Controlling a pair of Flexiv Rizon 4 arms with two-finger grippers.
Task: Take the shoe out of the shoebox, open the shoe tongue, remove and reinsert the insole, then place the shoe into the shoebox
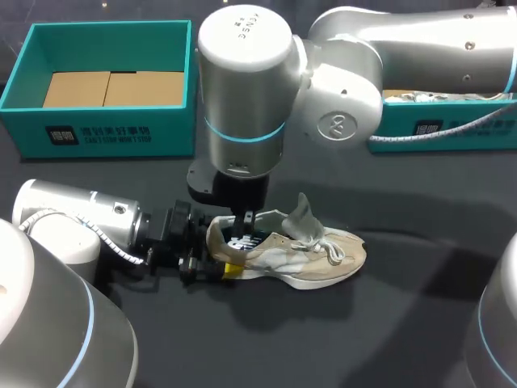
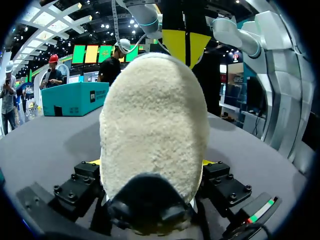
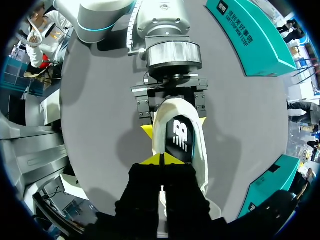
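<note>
**Heel pinned, right fingers at the shoe's opening**

The shoe [image 1: 315,259] is out on the dark table [image 1: 388,323], lying along it with its toe towards my right and its tongue standing up. The left gripper [image 1: 212,263] has the heel – one yellow tip on each side, clamped tight. From above comes the right gripper [image 1: 241,234], nose down at the shoe's opening, its two yellow tips pressed together at the black heel end of the insole [image 3: 181,137] – whether they pinch its edge, I cannot tell. Well behind, at the far left, the teal shoebox [image 1: 105,133] stands open, brown card on its floor.
</note>
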